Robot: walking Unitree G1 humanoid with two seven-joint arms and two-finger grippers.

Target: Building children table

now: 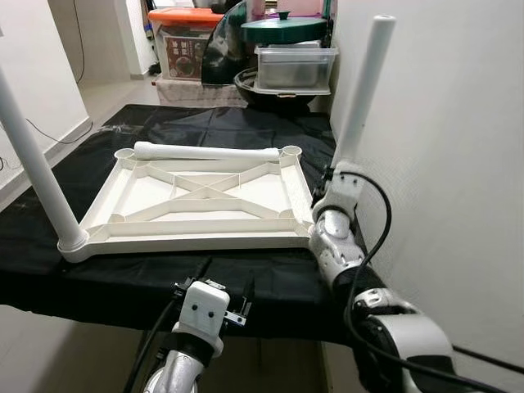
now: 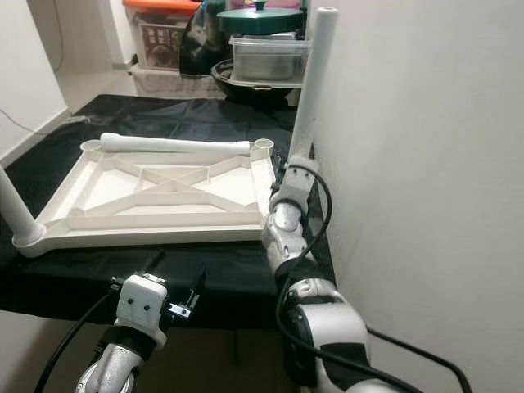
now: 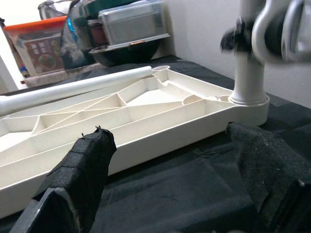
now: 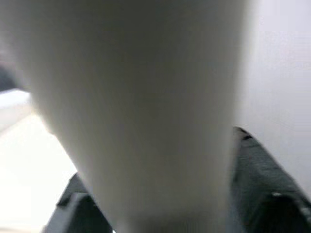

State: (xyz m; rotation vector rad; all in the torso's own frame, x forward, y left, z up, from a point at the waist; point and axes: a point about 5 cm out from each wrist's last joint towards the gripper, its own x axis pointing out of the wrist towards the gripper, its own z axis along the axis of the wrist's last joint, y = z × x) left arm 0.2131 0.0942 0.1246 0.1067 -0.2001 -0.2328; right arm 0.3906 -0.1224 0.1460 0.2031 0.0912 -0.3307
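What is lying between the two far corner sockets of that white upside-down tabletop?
A loose white table leg lies on its side along the tabletop's far edge, spanning from one far corner socket to the other. The left eye view shows it.

Setting: narrow room, plain white wall point(image 1: 442, 123) close along the right side. Second white wall point(image 1: 33, 65) at left, with a thin dark cable point(image 1: 51, 137) trailing down it toward the skirting. Floor point(image 1: 106, 94) pale, smooth, running back into a passage. Work surface covered by a black cloth point(image 1: 205, 123), creased, with the front edge hanging over. Behind the cloth, stacked storage: clear plastic box with orange lid point(image 1: 184, 37), clear lidded container point(image 1: 295, 65) sitting on a dark round pan point(image 1: 254, 86), green pot lid point(image 1: 284, 29) on top. Light even and diffuse, soft shadows only
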